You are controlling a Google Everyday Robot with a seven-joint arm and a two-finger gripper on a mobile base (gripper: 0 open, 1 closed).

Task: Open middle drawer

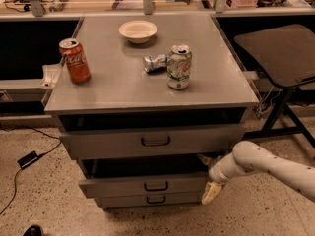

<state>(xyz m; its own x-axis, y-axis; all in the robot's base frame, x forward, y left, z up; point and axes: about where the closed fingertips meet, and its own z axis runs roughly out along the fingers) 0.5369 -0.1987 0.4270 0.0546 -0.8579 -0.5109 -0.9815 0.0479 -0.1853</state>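
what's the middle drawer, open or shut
Partly open: the middle drawer front stands out past the bottom drawer, dark gap above. The gripper is at its right end.

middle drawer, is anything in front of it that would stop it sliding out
Nothing visible does. The middle drawer faces open floor, and the tool is at the drawer's right end, not across its front. The only loose things on the floor are a cable with its adapter and a black object, well off to the left.
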